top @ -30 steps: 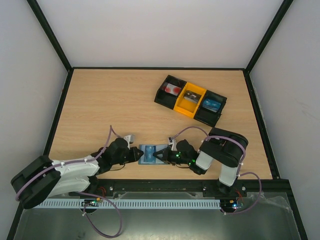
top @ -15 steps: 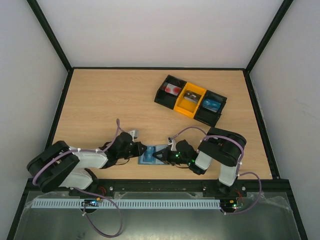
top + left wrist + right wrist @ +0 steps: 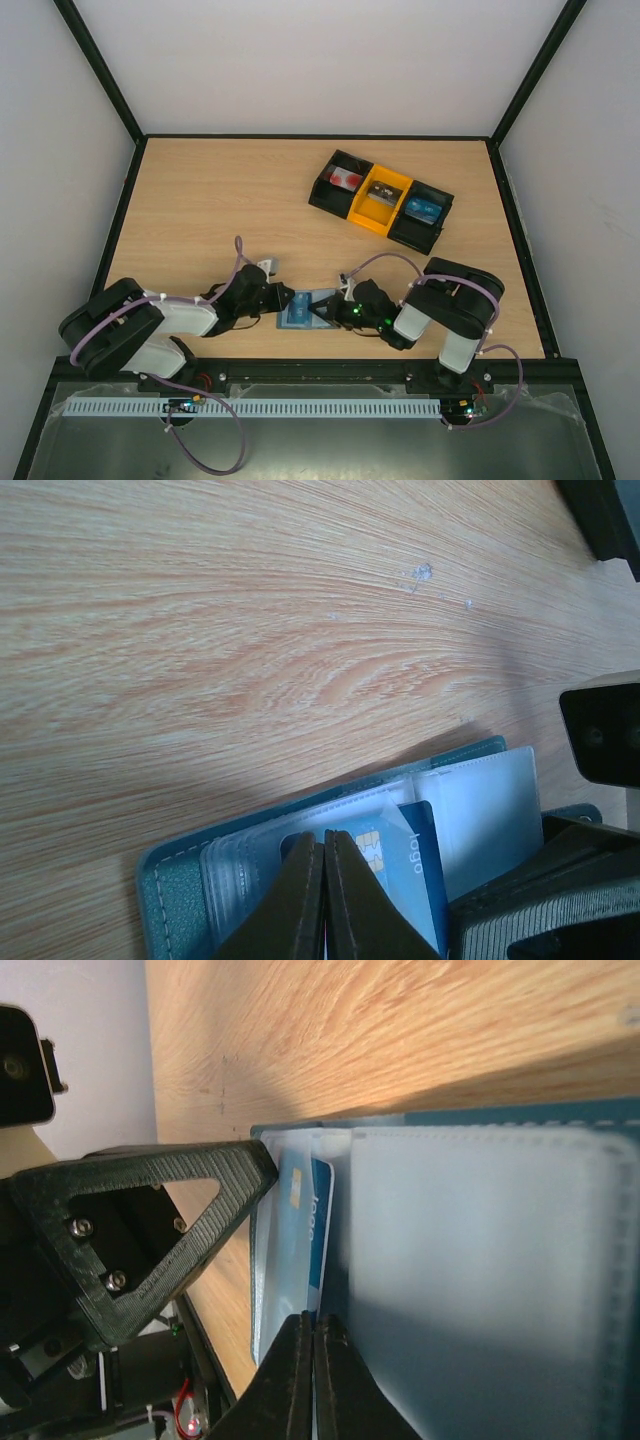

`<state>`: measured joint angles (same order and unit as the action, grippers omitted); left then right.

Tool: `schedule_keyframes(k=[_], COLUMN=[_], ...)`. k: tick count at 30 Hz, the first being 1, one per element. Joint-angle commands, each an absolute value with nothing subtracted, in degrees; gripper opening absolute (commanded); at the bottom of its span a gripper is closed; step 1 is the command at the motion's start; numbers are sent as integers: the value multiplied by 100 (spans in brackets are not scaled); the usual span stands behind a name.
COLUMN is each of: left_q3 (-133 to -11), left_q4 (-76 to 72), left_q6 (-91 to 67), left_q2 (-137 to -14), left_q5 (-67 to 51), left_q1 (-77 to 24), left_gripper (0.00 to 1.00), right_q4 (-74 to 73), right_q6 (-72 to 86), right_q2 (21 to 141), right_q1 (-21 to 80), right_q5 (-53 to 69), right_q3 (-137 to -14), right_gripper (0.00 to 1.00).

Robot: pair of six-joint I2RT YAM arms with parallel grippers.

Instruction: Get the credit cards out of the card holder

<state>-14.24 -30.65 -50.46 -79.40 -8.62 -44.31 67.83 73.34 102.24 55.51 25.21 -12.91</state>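
— Pinching at the blue card (image 3: 415,865) with the left gripper (image 3: 325,838), fingers pressed tight together just over its chip end. Cannot tell about any card edge actually caught between them.
— And the right gripper (image 3: 312,1322)?
— Clenched too, tips down on the clear inner sleeve (image 3: 480,1260) of the card holder (image 3: 303,309), probably pinning it. Lying open on the worktop (image 3: 200,200), near the front edge, between both arms.
— Best way to pull?
— Slide straight along the pocket toward its open side, low and flat. Keep the right side pressing to hold the card holder down. Stop and regrip on catching only plastic sleeve.
— Likely trouble?
— Dragging the whole card holder along, or bending the blue card.
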Motion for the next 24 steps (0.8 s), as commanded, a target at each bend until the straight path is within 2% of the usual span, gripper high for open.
schedule_keyframes(k=[1,8,13,17,21,24], left_q3=[-1076,-1006,-993,-1011,-991,-976], left_q4=[-2381,-2493,-2559,-2493,-2476,-2470], left_q6=[-4971,-5103,-5258,-5304,-5300,-5265], left_q2=[-8165,-8038,-7863,-7812,-7862,-7921], left_q5=[-734,-917,-1165,-1204,-1204,-1174], left_q1=[-4403,-4403,-4425,-4455,-4474,-4473], left_gripper=[3,4,9,10,7,5], right_q4=[6185,6083,6101,6190,6259,6310], right_q6=[7132,7208,7306,7363,7383,7376], right_q2=[9887,9736,9779,9903,9964,9961], right_q1=[5547,5562,5708,5765,5794,5801], right_q5=[2215,2125,2063,2007,1994,1959], right_q3=[-1297,-1314,-1405,-1445,-1471,-1481], right_gripper=[2,2,11,13,12,2])
